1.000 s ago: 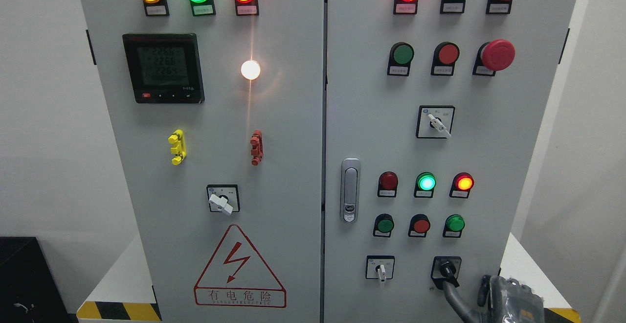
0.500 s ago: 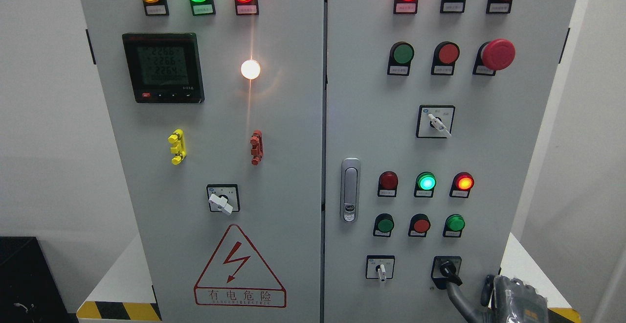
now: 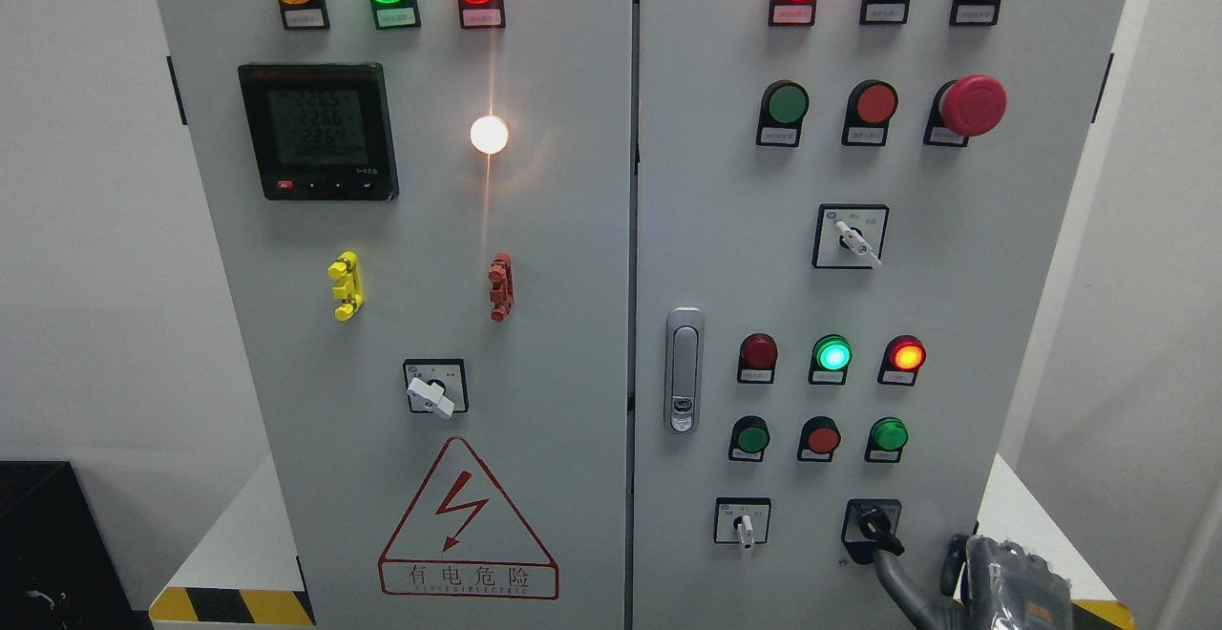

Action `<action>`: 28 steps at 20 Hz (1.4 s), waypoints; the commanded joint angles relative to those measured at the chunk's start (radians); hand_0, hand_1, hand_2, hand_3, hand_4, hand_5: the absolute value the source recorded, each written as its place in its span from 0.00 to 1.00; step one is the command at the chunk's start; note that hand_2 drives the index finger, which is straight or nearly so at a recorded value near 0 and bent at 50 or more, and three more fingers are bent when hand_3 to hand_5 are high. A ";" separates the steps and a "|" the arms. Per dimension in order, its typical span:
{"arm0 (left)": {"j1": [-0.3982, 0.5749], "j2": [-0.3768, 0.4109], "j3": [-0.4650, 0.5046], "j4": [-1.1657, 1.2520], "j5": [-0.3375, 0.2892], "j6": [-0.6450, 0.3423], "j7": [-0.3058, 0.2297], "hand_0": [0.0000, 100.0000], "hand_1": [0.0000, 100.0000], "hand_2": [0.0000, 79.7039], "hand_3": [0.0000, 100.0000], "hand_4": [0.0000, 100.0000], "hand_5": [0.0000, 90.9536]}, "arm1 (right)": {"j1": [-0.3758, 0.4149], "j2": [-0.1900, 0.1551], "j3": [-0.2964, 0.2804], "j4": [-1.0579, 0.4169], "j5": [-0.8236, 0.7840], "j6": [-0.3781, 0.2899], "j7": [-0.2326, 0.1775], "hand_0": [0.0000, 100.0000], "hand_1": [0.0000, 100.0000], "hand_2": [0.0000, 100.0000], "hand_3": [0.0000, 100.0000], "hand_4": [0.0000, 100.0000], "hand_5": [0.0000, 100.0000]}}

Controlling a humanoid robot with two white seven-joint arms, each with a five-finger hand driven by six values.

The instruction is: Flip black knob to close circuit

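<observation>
While the right hand (image 3: 1002, 577) sits at five o'clock, one finger (image 3: 893, 573) touching the black knob (image 3: 876, 527) low on the cabinet's right door (image 3: 955, 325), its grasp is unclear. The small, stiff lever likely wants pushing at its tip.

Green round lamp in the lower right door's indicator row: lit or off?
Lit. The green round lamp glows bright, unlike the dark red lamp beside it.
</observation>
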 commanded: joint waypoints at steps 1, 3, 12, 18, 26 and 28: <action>0.023 0.000 0.000 -0.029 0.000 -0.001 0.000 0.12 0.56 0.00 0.00 0.00 0.00 | -0.001 -0.002 0.003 -0.007 -0.003 -0.002 -0.006 0.00 0.03 0.83 0.99 0.85 0.90; 0.023 0.000 0.000 -0.029 0.000 -0.001 0.000 0.12 0.56 0.00 0.00 0.00 0.00 | -0.001 -0.002 0.006 -0.007 -0.003 -0.002 -0.006 0.00 0.03 0.83 0.99 0.86 0.91; 0.023 0.000 0.000 -0.029 0.000 -0.001 0.000 0.12 0.56 0.00 0.00 0.00 0.00 | 0.007 0.001 0.016 -0.013 -0.002 -0.005 -0.006 0.00 0.04 0.83 0.99 0.86 0.91; 0.023 0.000 0.000 -0.029 0.000 -0.001 0.000 0.12 0.56 0.00 0.00 0.00 0.00 | 0.013 0.007 0.039 -0.019 -0.002 -0.009 -0.006 0.00 0.04 0.83 0.99 0.86 0.91; 0.023 0.000 0.000 -0.029 0.000 -0.001 0.000 0.12 0.56 0.00 0.00 0.00 0.00 | 0.022 0.009 0.081 -0.022 -0.002 -0.009 -0.007 0.00 0.04 0.83 0.99 0.86 0.91; 0.023 0.000 0.000 -0.029 0.000 -0.001 0.000 0.12 0.56 0.00 0.00 0.00 0.00 | 0.026 0.009 0.089 -0.022 -0.002 -0.009 -0.006 0.00 0.04 0.83 0.99 0.86 0.91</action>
